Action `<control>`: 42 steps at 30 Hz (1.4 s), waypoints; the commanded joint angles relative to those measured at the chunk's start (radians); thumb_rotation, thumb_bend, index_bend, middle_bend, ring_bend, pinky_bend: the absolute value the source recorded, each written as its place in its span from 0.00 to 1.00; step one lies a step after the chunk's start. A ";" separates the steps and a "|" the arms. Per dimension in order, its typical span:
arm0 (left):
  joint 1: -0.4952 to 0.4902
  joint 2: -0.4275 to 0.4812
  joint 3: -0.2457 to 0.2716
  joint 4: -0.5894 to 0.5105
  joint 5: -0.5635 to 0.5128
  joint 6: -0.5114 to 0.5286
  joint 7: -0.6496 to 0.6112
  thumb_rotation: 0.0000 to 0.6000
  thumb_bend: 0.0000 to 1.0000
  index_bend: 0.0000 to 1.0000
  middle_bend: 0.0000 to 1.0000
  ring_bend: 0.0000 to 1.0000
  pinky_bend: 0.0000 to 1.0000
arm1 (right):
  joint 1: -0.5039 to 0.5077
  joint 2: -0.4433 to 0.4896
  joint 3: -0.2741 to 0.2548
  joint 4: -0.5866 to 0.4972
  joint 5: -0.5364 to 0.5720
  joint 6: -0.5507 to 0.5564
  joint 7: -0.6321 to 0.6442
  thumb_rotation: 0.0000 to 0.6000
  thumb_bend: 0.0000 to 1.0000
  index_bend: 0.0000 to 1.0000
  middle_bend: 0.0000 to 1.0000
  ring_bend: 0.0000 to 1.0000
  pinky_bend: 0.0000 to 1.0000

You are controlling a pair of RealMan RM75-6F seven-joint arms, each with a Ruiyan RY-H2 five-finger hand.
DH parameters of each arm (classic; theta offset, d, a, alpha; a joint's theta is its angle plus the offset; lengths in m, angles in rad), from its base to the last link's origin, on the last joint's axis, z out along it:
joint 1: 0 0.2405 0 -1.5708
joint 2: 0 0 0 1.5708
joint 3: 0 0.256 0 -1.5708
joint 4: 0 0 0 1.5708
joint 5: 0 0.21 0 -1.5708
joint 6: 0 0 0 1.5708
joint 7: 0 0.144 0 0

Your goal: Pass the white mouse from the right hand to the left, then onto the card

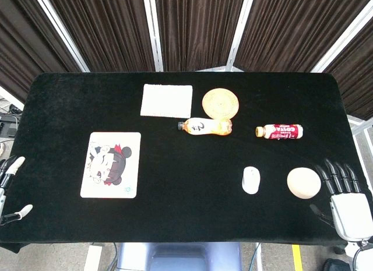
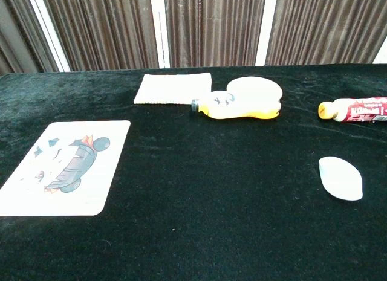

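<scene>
Fingers (image 1: 337,172) of the right hand (image 1: 349,210) spread, holding nothing; white mouse (image 1: 251,179) lies lengthwise toward the curtains.

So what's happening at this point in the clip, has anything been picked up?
Nothing is held yet. The white mouse lies on the black table, between a round beige object and the cartoon card far to its left. The right hand rests open at the table's right edge, apart from the mouse. The left hand sits at the left edge, also holding nothing. The card is bare.
</scene>
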 commanded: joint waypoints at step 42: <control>-0.078 -0.102 -0.075 0.057 -0.251 -0.114 0.154 1.00 0.00 0.00 0.00 0.00 0.00 | 0.678 -0.294 -0.210 0.856 -0.525 -0.466 0.219 1.00 0.00 0.07 0.05 0.00 0.00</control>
